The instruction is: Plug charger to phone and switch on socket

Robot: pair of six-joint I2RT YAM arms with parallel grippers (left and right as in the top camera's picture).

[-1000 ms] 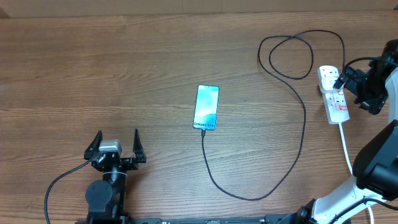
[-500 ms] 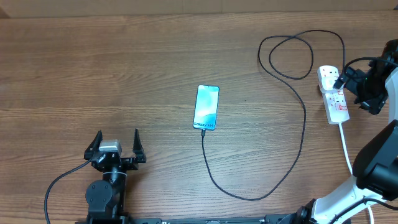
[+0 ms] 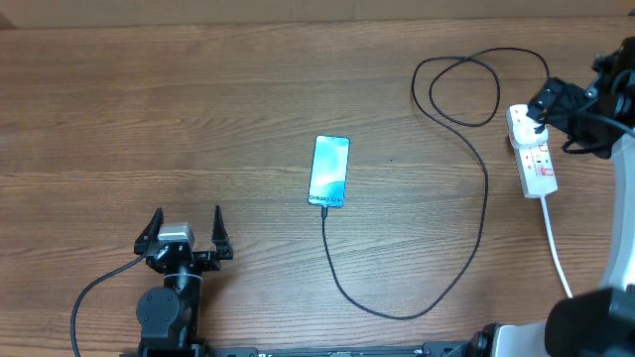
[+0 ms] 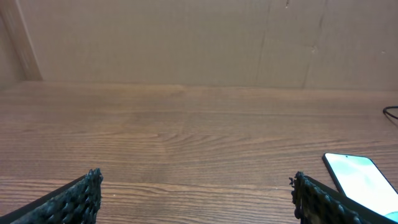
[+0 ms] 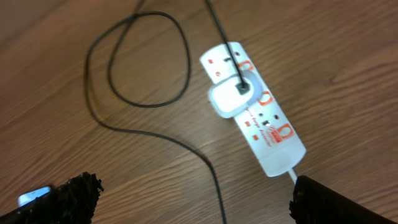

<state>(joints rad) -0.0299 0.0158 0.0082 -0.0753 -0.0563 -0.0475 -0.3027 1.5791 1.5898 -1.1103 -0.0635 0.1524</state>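
I am hovering my open right claw [image 5: 198,196] over the white oblong power strip [image 5: 274,140] at the counter's [image 3: 198,99] right edge; a glancing press risks sliding it.

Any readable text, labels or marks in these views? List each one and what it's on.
"Galaxy S24+": small print on the phone screen, at the end nearest the robot, only just legible in the overhead view.
Red-orange print and symbols on the socket: too blurred to read.
Nothing else shows any text.
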